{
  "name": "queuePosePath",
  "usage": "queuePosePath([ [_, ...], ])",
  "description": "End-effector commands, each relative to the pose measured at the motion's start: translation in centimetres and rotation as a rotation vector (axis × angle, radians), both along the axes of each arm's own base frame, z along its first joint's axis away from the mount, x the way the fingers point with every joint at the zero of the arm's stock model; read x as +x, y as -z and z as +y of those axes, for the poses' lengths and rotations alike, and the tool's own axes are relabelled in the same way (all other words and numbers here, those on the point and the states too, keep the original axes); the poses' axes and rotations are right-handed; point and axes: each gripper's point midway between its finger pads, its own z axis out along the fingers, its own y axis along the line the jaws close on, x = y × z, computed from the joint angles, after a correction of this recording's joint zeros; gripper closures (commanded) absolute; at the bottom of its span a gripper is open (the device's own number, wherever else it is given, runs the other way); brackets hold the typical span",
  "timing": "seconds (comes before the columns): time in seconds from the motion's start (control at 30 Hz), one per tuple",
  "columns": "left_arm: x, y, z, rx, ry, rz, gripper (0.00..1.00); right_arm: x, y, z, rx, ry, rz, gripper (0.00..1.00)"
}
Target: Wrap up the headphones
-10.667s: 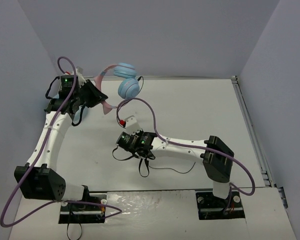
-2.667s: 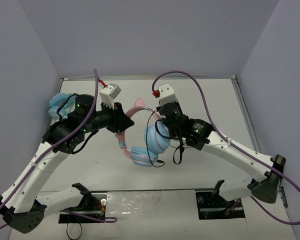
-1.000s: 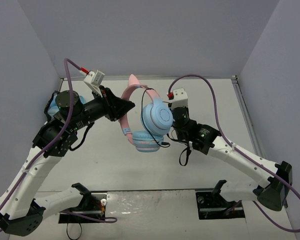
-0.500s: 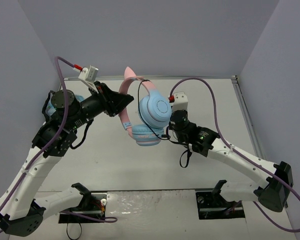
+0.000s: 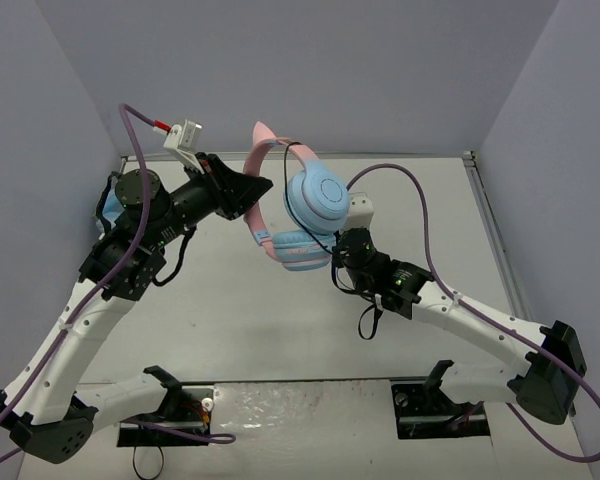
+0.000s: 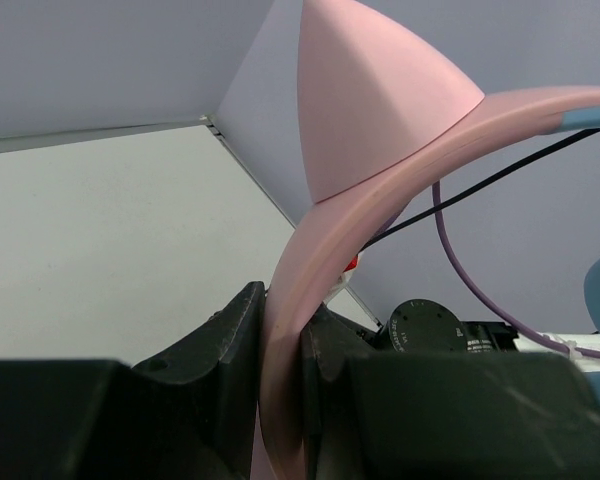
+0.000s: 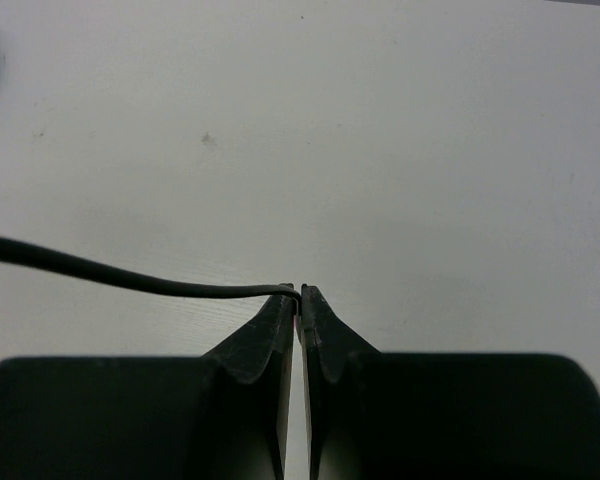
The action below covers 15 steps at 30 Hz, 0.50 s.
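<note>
Where right jaws pinch the cable (image 7: 130, 281), its end hides.

Left claw (image 6: 283, 325) clamped on the headphones (image 6: 380, 120).
Pink headband sits between the jaws; cat ear above, black cable (image 6: 500, 178) behind.

This is a robotics lab cell, a test rig rather than any lived-in room. A plain white table (image 5: 410, 205) sits boxed in by bare, pale grey-violet panels: a far wall (image 5: 380, 70), a left wall (image 5: 25, 170) and a right wall (image 5: 575, 170). Two white-and-black robot arms, the left arm (image 5: 85, 305) and the right arm (image 5: 480, 325), are bolted side by side on black base plates (image 5: 165, 425) at the near edge. Purple cables (image 5: 385, 167) loop loosely from their wrists towards the bases. A metal rail (image 5: 500, 250) runs along the table's right edge, beside the panel.
</note>
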Motion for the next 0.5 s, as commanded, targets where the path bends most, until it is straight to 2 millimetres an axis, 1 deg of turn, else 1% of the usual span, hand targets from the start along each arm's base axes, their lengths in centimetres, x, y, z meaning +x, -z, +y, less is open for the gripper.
queuePosePath([
  [0.0, -1.4, -8.4, 1.1, -0.208, 0.004, -0.202, 1.00, 0.4, -1.0, 0.7, 0.108, 0.008, -0.032, 0.97],
  [0.17, -0.8, -8.5, 1.1, -0.226, 0.005, -0.200, 1.00, 0.1, 0.1, 1.1, 0.124, -0.006, -0.011, 0.97],
  [0.47, 0.8, -8.7, 1.8, -0.272, -0.005, -0.191, 1.00, -0.6, 1.4, 1.6, 0.158, -0.021, 0.017, 0.98],
])
